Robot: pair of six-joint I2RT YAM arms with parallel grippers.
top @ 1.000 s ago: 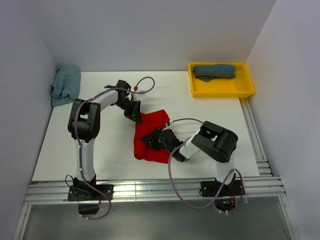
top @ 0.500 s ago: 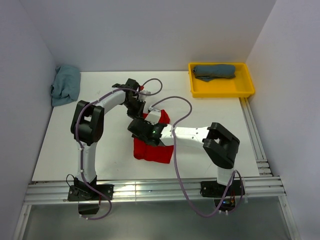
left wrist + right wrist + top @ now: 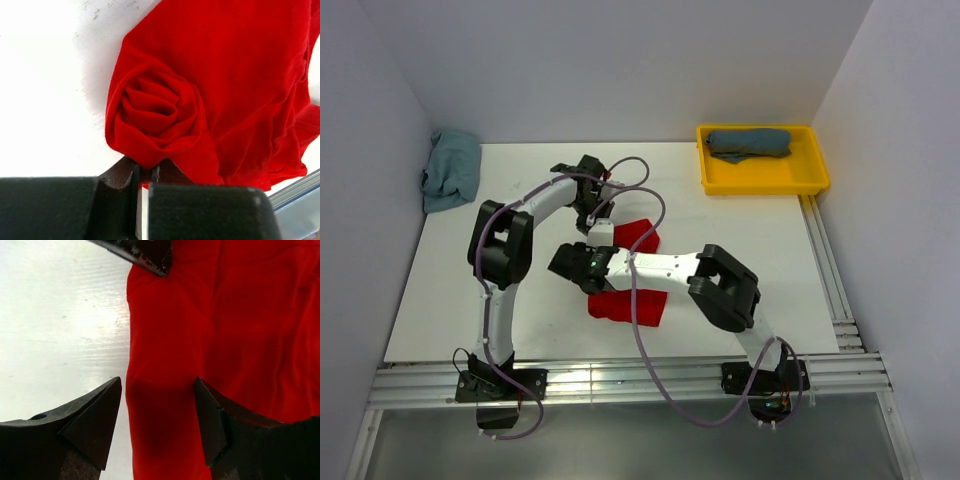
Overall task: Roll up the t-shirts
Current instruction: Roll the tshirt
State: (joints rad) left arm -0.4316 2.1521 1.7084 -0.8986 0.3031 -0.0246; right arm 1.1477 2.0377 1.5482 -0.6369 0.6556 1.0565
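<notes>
The red t-shirt (image 3: 632,304) lies mid-table, partly rolled, under both arms. My left gripper (image 3: 595,220) is at its far left corner. In the left wrist view the left gripper (image 3: 145,169) is shut on the edge of the red t-shirt's rolled end (image 3: 155,117), which shows as a spiral. My right gripper (image 3: 570,266) reaches across to the shirt's left side. In the right wrist view the right gripper (image 3: 157,390) is open and straddles the red t-shirt's rolled left edge (image 3: 165,365). A light teal t-shirt (image 3: 452,168) lies crumpled at the far left. A slate-blue t-shirt (image 3: 750,142) lies rolled in the tray.
A yellow tray (image 3: 765,185) stands at the far right corner. White walls close the back and both sides. Aluminium rails (image 3: 620,380) run along the near edge and the right side. The left gripper's fingertip (image 3: 152,255) shows at the top of the right wrist view.
My right arm has swung left across the red t-shirt to its left edge. My left gripper has stayed at the same spot. The shirt has kept about the same width and shape.
</notes>
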